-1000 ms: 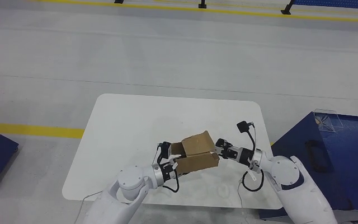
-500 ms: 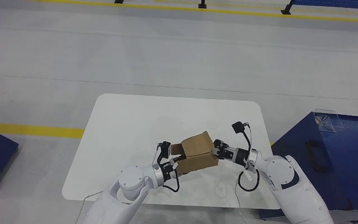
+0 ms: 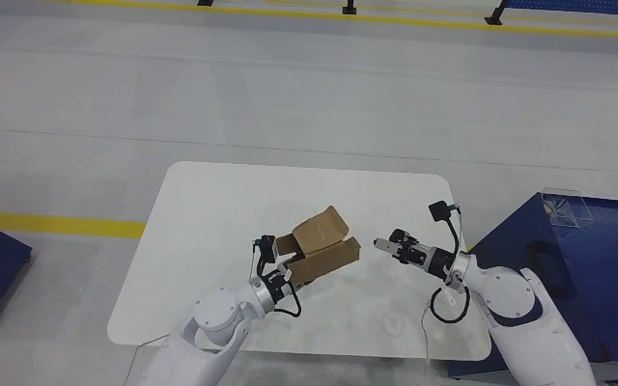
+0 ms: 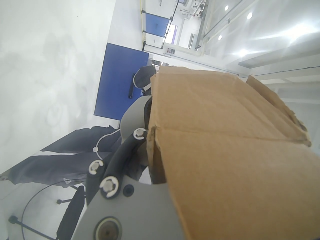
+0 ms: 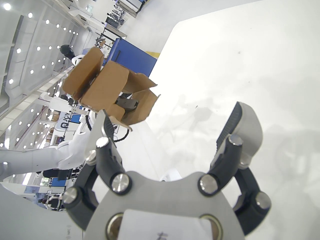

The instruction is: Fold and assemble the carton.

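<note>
Left tool is clamped on the carton mid-frame, fingertips buried in cardboard, while right tool gapes wide just right of it.

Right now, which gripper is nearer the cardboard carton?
Left. The left gripper holds the cardboard carton at one end; the right gripper hangs open, apart from its other end.

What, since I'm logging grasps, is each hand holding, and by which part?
Left hand: brown cardboard carton, by a wall at its open end. Right hand: nothing.
</note>
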### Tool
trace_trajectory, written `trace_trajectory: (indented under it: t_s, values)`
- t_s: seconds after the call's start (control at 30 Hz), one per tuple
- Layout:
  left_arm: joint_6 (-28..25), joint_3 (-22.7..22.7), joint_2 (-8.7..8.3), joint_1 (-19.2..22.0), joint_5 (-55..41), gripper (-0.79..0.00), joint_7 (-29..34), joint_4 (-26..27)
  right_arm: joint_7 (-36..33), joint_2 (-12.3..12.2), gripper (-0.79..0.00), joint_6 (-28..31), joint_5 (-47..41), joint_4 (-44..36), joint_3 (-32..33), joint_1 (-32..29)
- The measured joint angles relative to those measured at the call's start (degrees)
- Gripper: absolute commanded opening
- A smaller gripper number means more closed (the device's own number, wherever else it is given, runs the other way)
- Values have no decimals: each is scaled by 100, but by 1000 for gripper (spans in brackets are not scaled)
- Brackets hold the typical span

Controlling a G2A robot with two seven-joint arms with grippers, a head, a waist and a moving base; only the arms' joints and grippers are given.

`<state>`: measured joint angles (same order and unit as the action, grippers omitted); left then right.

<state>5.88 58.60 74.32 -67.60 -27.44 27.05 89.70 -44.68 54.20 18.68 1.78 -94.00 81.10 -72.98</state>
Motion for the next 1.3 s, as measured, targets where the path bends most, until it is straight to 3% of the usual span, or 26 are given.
trace_trajectory:
  t_s: [0.63, 1.07, 1.3]
  values:
    - [-101, -32, 35, -47, 198, -785, -48, 87, 270, 162, 0, -209, 465, 156, -906, 403]
    - [-158, -8, 32, -161, 246, -785, 104, 145, 440, 229, 0, -111, 511, 129, -1137, 423]
    - [-150, -3, 36, -197, 263, -785, 114, 141, 1227, 238, 0, -248, 1428, -36, -1073, 354]
